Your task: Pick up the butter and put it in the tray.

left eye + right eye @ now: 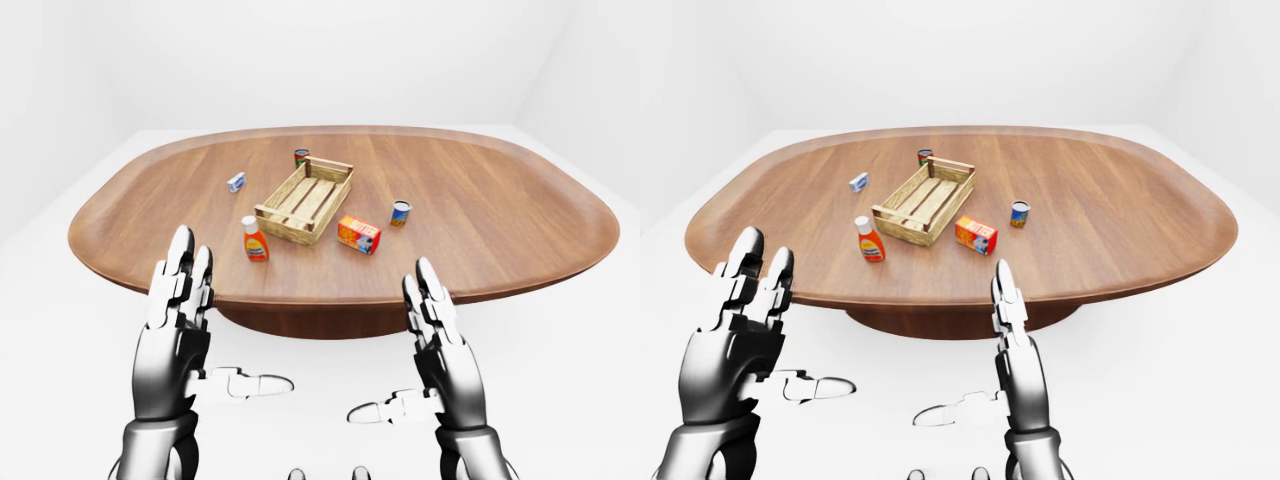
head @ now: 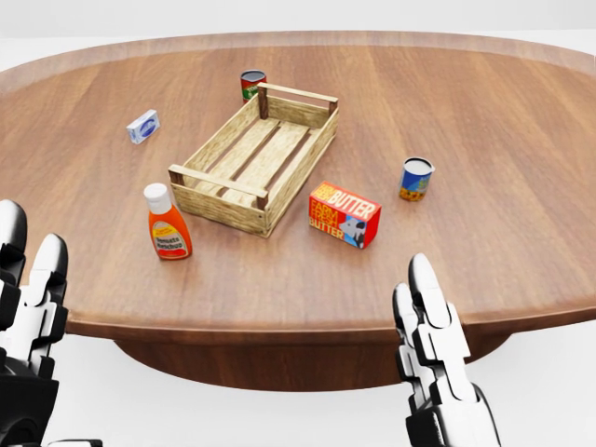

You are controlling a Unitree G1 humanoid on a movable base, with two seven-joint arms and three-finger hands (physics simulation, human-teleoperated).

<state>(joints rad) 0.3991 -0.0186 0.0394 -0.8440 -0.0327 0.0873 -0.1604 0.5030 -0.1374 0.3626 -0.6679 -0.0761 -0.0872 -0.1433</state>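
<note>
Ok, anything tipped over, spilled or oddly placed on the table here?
Nothing stands out. The butter, ketchup bottle and both cans rest intact on the table around the empty tray; both hands hover open, short of it.

A big oval wooden table [image 2: 484, 112] carries six things — a slatted wooden tray [image 2: 256, 158] near its middle, a butter box [image 2: 345, 213], a ketchup bottle [image 2: 168, 223], two cans [image 2: 416, 178] [image 2: 252, 85] and a small white-blue box [image 2: 142, 126].

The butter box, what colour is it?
The butter box is red and orange with yellow lettering, clearest in the head view.
</note>
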